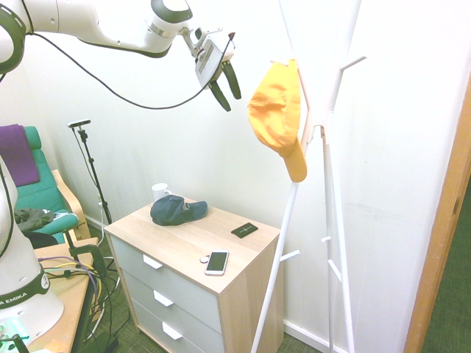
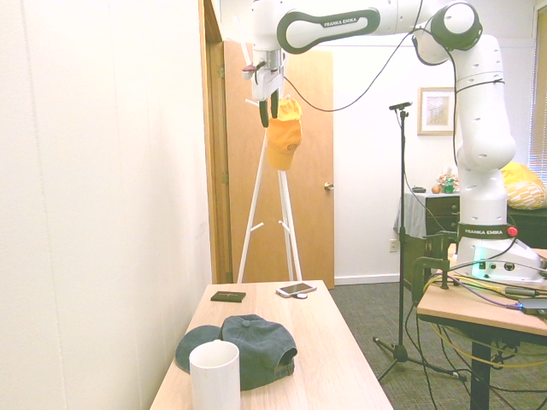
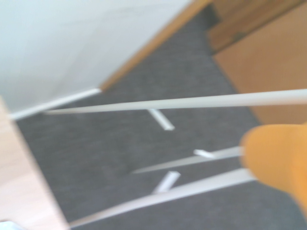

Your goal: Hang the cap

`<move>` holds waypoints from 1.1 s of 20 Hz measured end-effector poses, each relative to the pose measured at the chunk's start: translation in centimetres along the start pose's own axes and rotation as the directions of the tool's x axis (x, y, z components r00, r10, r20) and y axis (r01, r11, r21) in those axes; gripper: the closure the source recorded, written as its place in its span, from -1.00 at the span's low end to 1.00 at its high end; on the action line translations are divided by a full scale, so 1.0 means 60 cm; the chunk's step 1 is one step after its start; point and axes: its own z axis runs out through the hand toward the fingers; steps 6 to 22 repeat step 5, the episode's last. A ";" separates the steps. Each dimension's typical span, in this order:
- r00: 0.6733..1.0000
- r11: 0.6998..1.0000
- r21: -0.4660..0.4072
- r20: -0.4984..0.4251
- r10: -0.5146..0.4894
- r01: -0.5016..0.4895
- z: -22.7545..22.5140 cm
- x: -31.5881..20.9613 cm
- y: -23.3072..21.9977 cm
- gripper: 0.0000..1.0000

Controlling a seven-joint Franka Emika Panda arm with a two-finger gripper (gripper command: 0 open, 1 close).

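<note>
We see the yellow-orange cap [image 1: 278,110] hanging on an upper peg of the white coat stand [image 1: 330,206], its crown against the stand's poles and its curved brim pointing downward. In the second exterior view the cap [image 2: 284,135] hangs in the same way in front of the wooden door [image 2: 312,171], with a small round emblem showing on its front. In the wrist view, which is blurred, we make out an orange mass [image 3: 278,160] at the picture's edge; it is the cap, seen over the stand's white legs [image 3: 182,103] and the grey carpet [image 3: 144,153].

The gripper [image 1: 226,87] hangs in the air just beside the cap, apart from it, with nothing between its two dark fingers [image 1: 219,95]. We read the fingers as spread, a clear gap showing between them. In the second exterior view the gripper [image 2: 267,107] sits close above and beside the cap, at the top of the stand.

Below, we see a light wooden dresser [image 1: 235,272] with white drawer fronts against the wall. On its top lie a dark navy cap [image 1: 176,209], a white mug [image 1: 160,191] behind it, a small black card-like item [image 1: 244,230] and a smartphone [image 1: 216,262] near the front edge. In the second exterior view the mug [image 2: 214,376] stands nearest the camera, touching or just in front of the navy cap [image 2: 244,346], with the black item [image 2: 227,296] and the phone [image 2: 296,290] well beyond them.
</note>
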 end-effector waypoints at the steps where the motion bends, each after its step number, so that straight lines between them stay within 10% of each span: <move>1: 0.999 0.999 0.039 0.041 -0.007 0.005 0.002 -0.001 -0.004 -1.00; 5: 0.976 0.982 0.188 0.210 -0.064 0.024 0.009 -0.013 -0.021 -1.00; 22: 0.976 0.982 0.188 0.210 -0.064 0.024 0.009 -0.013 -0.021 -1.00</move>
